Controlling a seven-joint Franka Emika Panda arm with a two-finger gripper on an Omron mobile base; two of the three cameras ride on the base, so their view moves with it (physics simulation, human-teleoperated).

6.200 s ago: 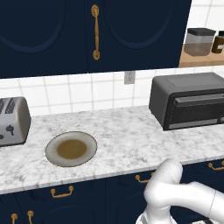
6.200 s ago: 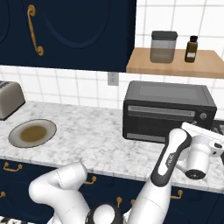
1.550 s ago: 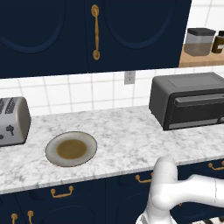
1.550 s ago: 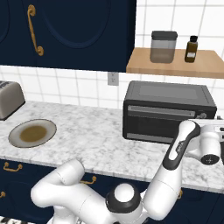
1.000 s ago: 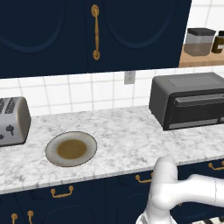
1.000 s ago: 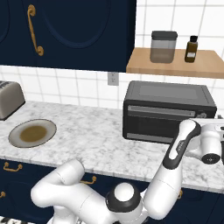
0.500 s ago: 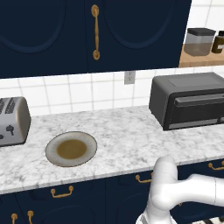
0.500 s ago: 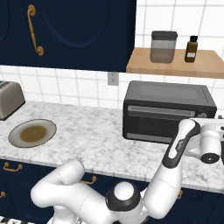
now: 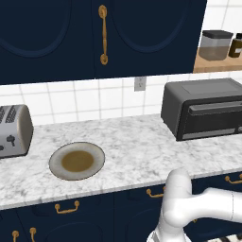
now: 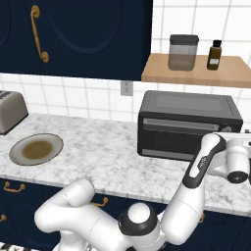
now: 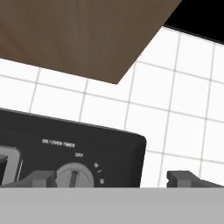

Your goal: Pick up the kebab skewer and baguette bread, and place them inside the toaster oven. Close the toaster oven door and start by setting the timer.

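Matte-black boxy toaster oven (image 11: 65, 148) with round ribbed knob (image 11: 75, 176) faces the spread gripper (image 11: 111, 177).

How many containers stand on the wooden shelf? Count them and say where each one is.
2. A clear jar with a dark lid stands at the shelf's middle, and a small brown bottle stands to its right, both above the toaster oven. Nothing seems hidden behind them.

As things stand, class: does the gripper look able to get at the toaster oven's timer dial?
Probably yes. The open gripper faces the toaster oven control panel, the timer dial sits just beyond its fingertips, and nothing lies between them.
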